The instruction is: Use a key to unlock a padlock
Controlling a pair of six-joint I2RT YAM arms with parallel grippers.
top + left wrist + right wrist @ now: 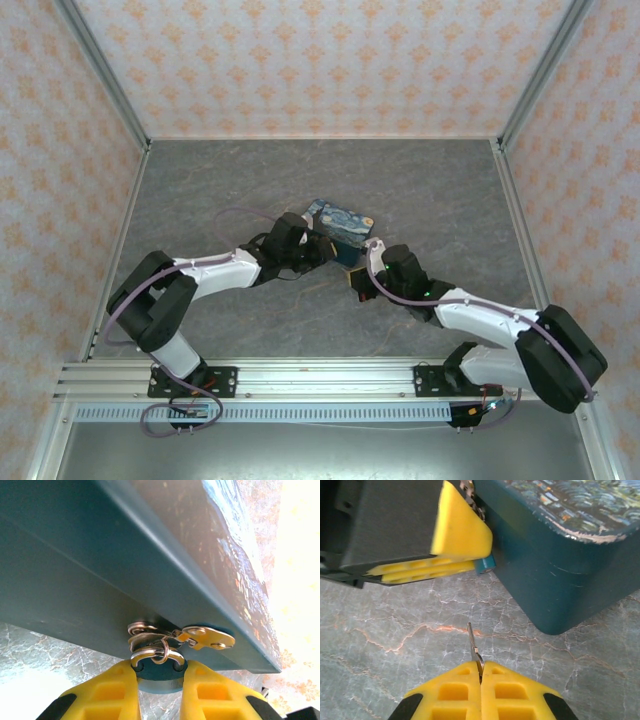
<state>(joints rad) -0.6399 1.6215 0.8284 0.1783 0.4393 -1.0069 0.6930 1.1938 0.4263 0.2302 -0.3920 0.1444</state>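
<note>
The tiny teal-grey padlock [159, 681] hangs by its thin shackle [156, 654] from the ring on the tin's latch. My left gripper [159, 674] is shut on the lock's body, a yellow finger on each side. In the right wrist view the padlock's end [484, 565] pokes out from under the left gripper's yellow fingers [460, 535]. My right gripper [480, 672] is shut on a small silver key [472, 645], whose blade points up at the lock, a short way below it and apart from it. From above, the left gripper [320, 250] and right gripper [357, 283] face each other.
The blue-and-yellow swirl-printed tin [340, 224] lies mid-table, its teal side wall [560, 575] just right of the lock. A brass latch plate [210, 637] sits on the tin's side. Grey marbled tabletop [395, 630] lies under both grippers. Patterned walls enclose the table.
</note>
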